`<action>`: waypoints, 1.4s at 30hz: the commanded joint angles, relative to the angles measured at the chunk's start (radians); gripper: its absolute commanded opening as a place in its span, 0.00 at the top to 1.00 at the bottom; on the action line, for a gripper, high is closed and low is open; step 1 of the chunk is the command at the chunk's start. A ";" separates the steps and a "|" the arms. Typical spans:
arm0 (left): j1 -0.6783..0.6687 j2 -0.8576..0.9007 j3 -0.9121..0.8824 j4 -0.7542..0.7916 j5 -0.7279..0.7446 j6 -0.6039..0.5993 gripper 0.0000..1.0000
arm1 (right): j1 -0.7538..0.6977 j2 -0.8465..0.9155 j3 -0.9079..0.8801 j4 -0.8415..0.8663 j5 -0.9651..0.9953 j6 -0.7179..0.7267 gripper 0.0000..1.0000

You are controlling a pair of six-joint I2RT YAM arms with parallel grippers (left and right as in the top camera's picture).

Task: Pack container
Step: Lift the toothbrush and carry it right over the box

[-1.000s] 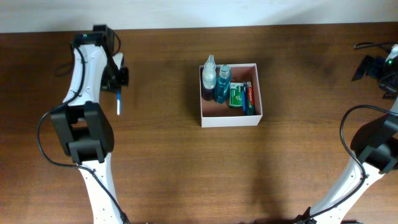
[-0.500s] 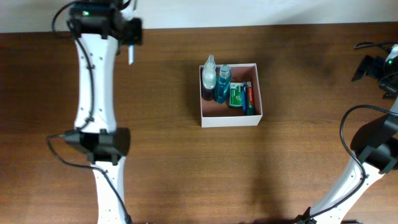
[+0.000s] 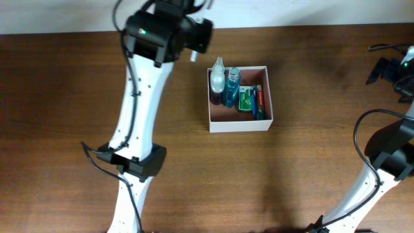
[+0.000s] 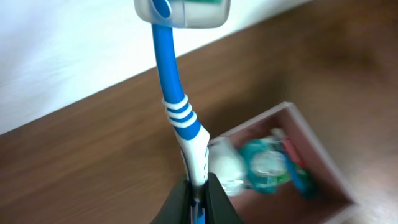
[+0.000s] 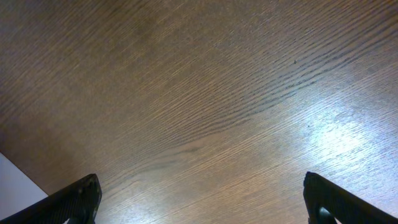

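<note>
The container (image 3: 239,125) is a square white-walled box with a pinkish-brown inside, at the table's middle. It holds a clear spray bottle (image 3: 218,81), a blue bottle (image 3: 231,87), a small green packet (image 3: 246,98) and a red tube (image 3: 260,97). My left gripper (image 3: 198,37) is shut on a blue-and-white toothbrush (image 4: 177,106) with a capped head, held in the air just left of the container's far left corner (image 4: 292,115). My right gripper (image 3: 387,68) is open and empty at the far right.
The brown wooden table (image 3: 310,168) meets a white wall along its far edge. Cables (image 3: 381,47) lie at the far right. The right wrist view shows only bare wood (image 5: 205,106) between the open fingers (image 5: 211,205).
My left arm has swung rightward along the far edge with the toothbrush, from the far left of the table to just beside the container. The right arm has not moved.
</note>
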 commanded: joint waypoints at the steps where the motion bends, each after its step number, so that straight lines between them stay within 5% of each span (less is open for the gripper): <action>1: -0.044 -0.072 0.022 0.008 0.092 -0.007 0.98 | 0.005 -0.031 -0.006 0.003 -0.006 0.005 0.01; 15: -0.196 -0.072 -0.013 -0.001 0.093 0.001 0.98 | 0.005 -0.031 -0.006 0.003 -0.006 0.005 0.01; 42: -0.251 -0.071 -0.548 0.188 0.088 0.002 0.97 | 0.005 -0.031 -0.006 0.003 -0.006 0.005 0.01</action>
